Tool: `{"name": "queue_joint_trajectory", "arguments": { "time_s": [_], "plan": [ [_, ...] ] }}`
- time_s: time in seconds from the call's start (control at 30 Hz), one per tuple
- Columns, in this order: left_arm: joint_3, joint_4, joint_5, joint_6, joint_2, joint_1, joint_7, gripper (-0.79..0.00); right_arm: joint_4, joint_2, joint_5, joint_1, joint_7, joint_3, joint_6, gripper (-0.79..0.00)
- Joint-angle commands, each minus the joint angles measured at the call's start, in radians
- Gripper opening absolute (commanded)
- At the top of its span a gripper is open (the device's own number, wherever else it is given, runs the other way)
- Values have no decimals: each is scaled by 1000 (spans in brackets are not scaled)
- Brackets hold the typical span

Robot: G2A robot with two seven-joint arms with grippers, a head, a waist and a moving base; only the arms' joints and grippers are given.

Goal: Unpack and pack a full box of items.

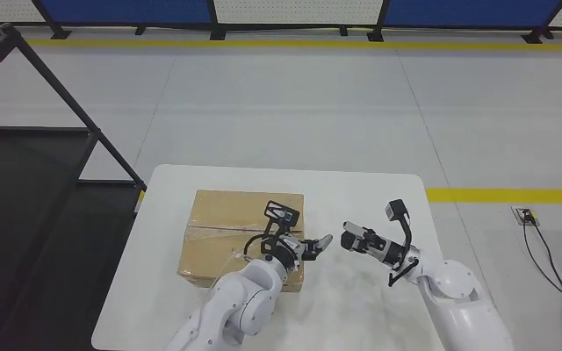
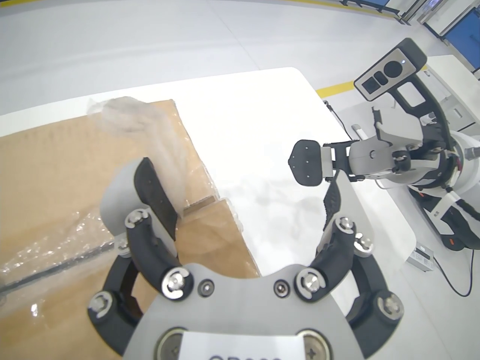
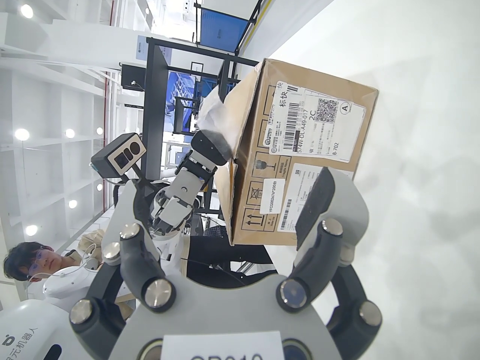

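The tape (image 2: 123, 117) could stick to the left gripper (image 2: 240, 174) and not let go. It was thin and sticky. A loose bit of it stood up at the box's end, right by one finger (image 2: 155, 192). I think the step was to peel the tape off so the box (image 1: 241, 237) could open. If the gripper pulled too fast, the tape could snap and leave the rest stuck along the seam. If it pulled too hard, the box could slide or tip, since nothing held it down. The flaps could tear too.

The box sat shut on the white table (image 1: 369, 189), nearer the table's left side. Clear tape ran along its top seam.

The left arm was out over the box's right end. Its gripper was spread wide and pinched nothing. One finger was over the box's top edge, by the loose tape. I could not tell if it touched the tape. The other finger hung out over the bare table.

The right gripper (image 3: 228, 185) was just beside the box's right end, not touching it, and pointed at it. Its fingers were spread wide too and held nothing. The two grippers were near each other.
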Motion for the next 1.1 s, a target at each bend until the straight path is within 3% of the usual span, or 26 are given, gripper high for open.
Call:
{"name": "queue_joint_trajectory", "arguments": {
  "time_s": [0.0, 0.37, 0.73, 0.87, 1.07],
  "plan": [
    [3, -1, 7, -2, -2, 3, -1, 0, 3, 1, 3, 1, 0, 0, -4, 0],
    [22, -25, 40, -19, -17, 25, 3, 0, 16, 10, 20, 2, -4, 3, -26, 0],
    [-3, -95, -30, -39, -34, 43, 70, 0, -16, 16, 82, -42, -64, 30, -107, 0],
    [-100, -216, -142, -42, -27, 96, 88, 0, -37, 20, 107, -56, -80, 47, -141, 0],
    [-392, -410, -329, -54, 3, 234, 54, 0, -97, 25, 129, -56, -67, 60, -175, 0]
  ]
}}
